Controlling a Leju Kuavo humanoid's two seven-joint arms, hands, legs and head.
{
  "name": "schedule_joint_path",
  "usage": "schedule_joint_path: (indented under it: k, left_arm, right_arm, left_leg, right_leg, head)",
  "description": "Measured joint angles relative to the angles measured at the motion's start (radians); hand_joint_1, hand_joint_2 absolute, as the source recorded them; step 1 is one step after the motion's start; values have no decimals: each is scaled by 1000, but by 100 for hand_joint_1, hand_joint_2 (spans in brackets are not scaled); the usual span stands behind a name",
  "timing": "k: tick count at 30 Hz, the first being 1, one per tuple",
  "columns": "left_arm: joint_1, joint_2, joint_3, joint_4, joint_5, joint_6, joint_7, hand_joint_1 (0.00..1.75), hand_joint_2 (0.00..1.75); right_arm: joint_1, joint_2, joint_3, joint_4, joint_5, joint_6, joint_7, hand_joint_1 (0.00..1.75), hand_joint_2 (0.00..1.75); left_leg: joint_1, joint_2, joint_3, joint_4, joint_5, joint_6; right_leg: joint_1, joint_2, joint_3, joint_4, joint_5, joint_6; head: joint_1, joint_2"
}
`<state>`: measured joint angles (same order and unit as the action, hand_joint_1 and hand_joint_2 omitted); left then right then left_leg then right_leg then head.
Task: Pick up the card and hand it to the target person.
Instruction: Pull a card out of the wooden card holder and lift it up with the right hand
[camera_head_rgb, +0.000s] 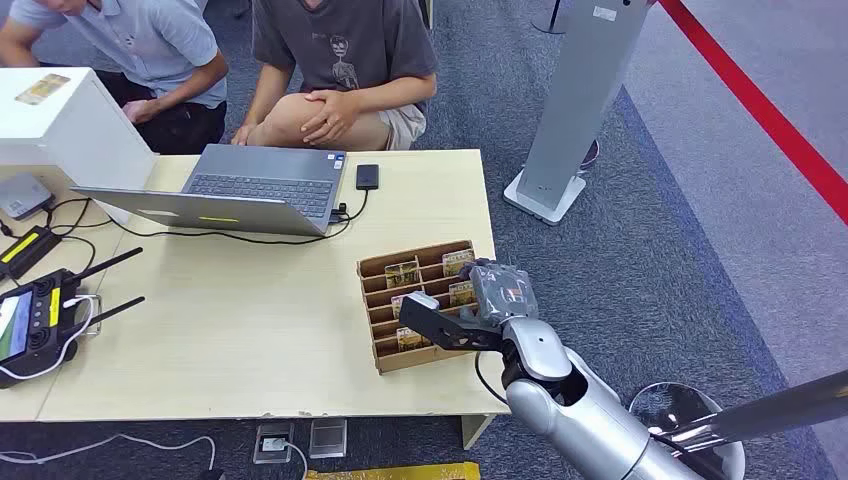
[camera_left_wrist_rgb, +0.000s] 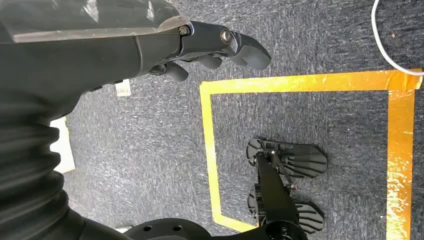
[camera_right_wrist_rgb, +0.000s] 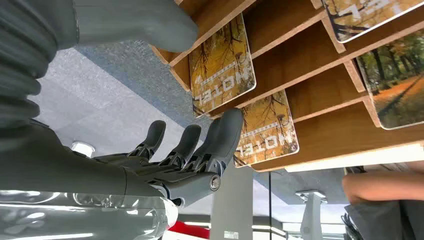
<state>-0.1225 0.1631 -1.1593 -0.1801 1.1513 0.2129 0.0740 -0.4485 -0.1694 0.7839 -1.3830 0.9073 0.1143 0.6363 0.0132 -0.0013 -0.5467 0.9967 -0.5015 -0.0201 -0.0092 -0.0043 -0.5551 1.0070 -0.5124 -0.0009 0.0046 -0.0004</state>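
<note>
- Cards (camera_head_rgb: 402, 273) stand in the wooden rack (camera_head_rgb: 418, 304) at the lower right of the table (camera_head_rgb: 250, 330), centre of the head view.
- My right hand (camera_head_rgb: 475, 305) hovers over the rack's right side, fingers (camera_right_wrist_rgb: 220, 145) spread, one fingertip perhaps touching a card (camera_right_wrist_rgb: 267, 134); it grips nothing.
- My left hand (camera_left_wrist_rgb: 210, 47) hangs over carpet, fingers loosely curled, empty.
- Two people sit behind the laptop (camera_head_rgb: 255, 188).

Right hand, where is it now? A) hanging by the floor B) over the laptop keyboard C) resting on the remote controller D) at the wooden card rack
D: the right hand reaches over the wooden card rack, its fingers up against a hotel card in a slot, nothing gripped yet.
</note>
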Motion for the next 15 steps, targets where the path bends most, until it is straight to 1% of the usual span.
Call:
schedule_joint_path:
  k: [6,13,15]
  left_arm:
    - [0,0,0,0,-1,0,-2,0,175]
    - [0,0,0,0,-2,0,-3,0,175]
    - [0,0,0,0,-2,0,-3,0,175]
  right_arm:
    - [0,0,0,7,-1,-4,2,76,175]
    - [0,0,-1,9,-10,-9,8,84,175]
    - [2,0,-2,9,-10,-9,9,89,175]
  left_leg:
    - [0,0,0,0,0,0]
    - [0,0,0,0,0,0]
    - [0,0,0,0,0,0]
  right_leg:
    - [0,0,0,0,0,0]
    - [0,0,0,0,0,0]
    - [0,0,0,0,0,0]
  head:
    - [0,0]
    - [0,0]
    - [0,0]
